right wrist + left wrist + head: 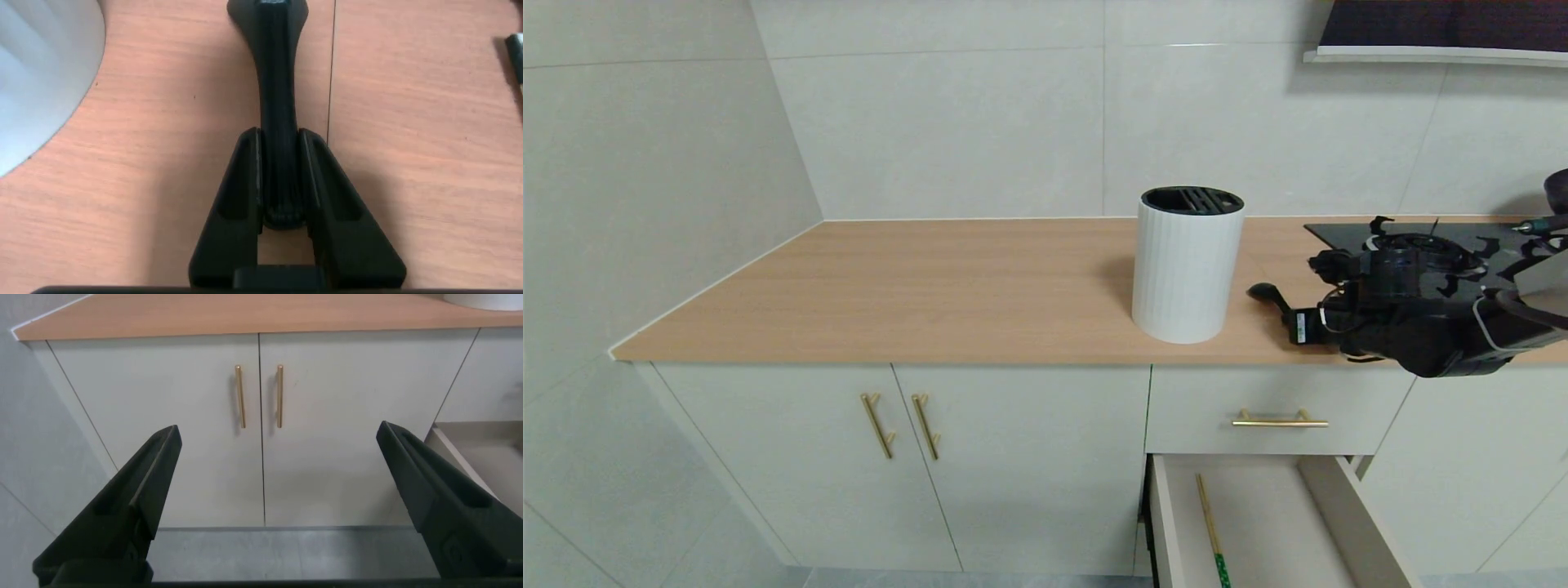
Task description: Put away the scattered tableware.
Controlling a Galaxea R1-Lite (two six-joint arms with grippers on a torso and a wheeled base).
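Chopstick (1210,523) lies in the drawer (1274,523); right hand (279,143) clamps a black spoon (274,65) on the desk (931,286); left hand (278,437) apart.

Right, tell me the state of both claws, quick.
Left claw: open, holding nothing.
Right claw: closed on the black utensil, gripping its handle.

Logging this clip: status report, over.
Right gripper shut on black utensil. Left gripper open, facing cabinet doors. White holder close beside utensil; drawer open.
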